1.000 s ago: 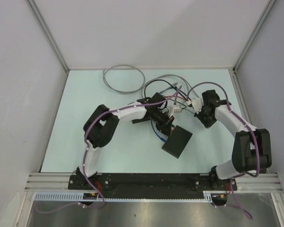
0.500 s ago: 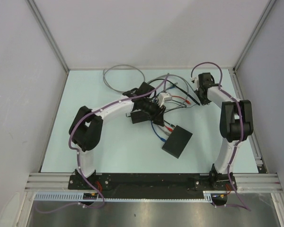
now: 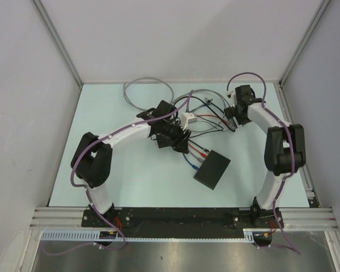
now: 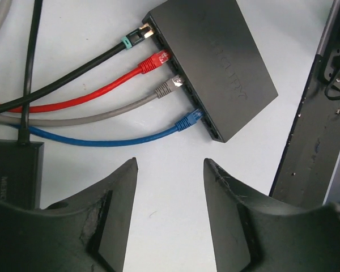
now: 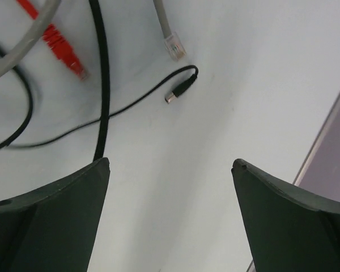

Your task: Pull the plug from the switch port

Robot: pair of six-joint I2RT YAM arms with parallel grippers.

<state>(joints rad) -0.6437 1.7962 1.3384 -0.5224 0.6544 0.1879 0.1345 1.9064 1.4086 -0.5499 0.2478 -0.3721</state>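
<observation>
Right fingers (image 5: 51, 221) have spread near the table (image 5: 232, 96) edge.

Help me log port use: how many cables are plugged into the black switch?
4, along one narrow edge of the switch: black plug topmost in the left wrist view, then red plug, grey plug, blue plug. Other edges are hidden.

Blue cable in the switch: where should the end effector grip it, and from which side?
Likely the blue plug itself, just outside the switch, pinched across its width from above. It ends the row, so one flank is free; the gray plug neighbours the other.
</observation>
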